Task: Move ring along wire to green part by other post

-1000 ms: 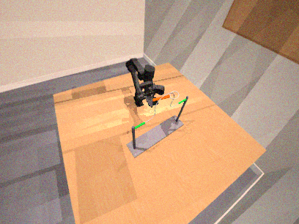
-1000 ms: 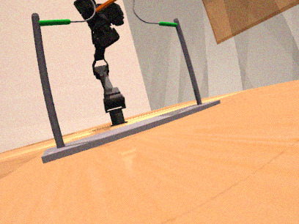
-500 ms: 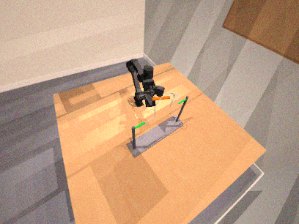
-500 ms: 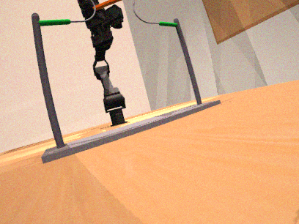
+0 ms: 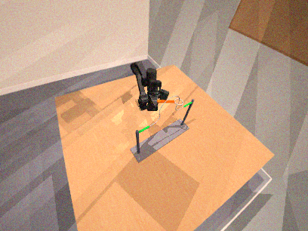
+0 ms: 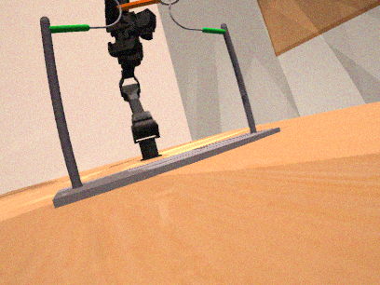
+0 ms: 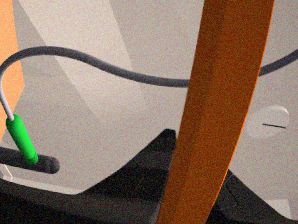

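My gripper (image 5: 155, 101) (image 7: 176, 140) is shut on the orange handle (image 5: 165, 101) (image 6: 141, 5) (image 7: 217, 95), which points sideways from the fingers. The pale ring (image 5: 183, 101) is at the handle's far end, high at the grey wire's raised right part in the top view. The grey wire (image 6: 175, 20) (image 7: 125, 76) passes behind the handle in the wrist view. Whether ring and wire touch is too small to tell. One green part (image 5: 144, 129) (image 6: 70, 28) is at the left post (image 5: 138, 143) (image 6: 58, 107), the other (image 5: 187, 104) (image 6: 213, 31) at the right post (image 5: 187, 113) (image 6: 239, 79).
Both posts stand on a grey base (image 5: 155, 143) (image 6: 140, 173) on the wooden table (image 5: 226, 151) (image 6: 233, 210). The arm (image 5: 140, 83) (image 6: 135, 100) rises behind the base in the exterior view. The upper end of the ring is cut by that view's top edge.
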Available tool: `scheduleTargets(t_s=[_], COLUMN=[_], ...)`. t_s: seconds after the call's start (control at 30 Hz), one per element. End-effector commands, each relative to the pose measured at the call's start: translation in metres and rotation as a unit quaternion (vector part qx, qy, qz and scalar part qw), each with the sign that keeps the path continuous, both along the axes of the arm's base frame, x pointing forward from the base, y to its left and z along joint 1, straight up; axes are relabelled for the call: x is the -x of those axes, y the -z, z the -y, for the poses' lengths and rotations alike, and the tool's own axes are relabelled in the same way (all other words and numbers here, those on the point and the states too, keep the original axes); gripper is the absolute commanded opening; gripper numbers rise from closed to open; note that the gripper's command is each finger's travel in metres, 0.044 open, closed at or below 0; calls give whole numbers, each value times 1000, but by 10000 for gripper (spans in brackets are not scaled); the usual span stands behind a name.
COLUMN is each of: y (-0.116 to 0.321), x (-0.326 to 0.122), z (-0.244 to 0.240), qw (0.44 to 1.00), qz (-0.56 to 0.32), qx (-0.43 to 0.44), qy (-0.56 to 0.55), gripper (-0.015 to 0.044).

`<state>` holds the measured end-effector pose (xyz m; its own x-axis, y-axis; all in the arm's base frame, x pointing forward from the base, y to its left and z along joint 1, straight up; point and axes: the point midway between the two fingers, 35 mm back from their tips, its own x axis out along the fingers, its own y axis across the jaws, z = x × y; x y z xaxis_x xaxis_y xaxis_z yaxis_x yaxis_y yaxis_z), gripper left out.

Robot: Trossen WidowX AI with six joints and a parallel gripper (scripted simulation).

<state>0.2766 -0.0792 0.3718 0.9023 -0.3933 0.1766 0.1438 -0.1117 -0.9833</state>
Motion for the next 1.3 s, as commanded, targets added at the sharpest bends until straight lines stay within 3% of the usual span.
scheduleTargets(t_s=[0.0, 0.63, 1.27], y=[-1, 4, 52], x=[0, -1, -2], z=[0, 2, 10], qw=[999, 996, 999], qz=[1, 7, -6], qx=[33, 89, -43], qy=[0, 2, 0], gripper=[-150, -150, -150])
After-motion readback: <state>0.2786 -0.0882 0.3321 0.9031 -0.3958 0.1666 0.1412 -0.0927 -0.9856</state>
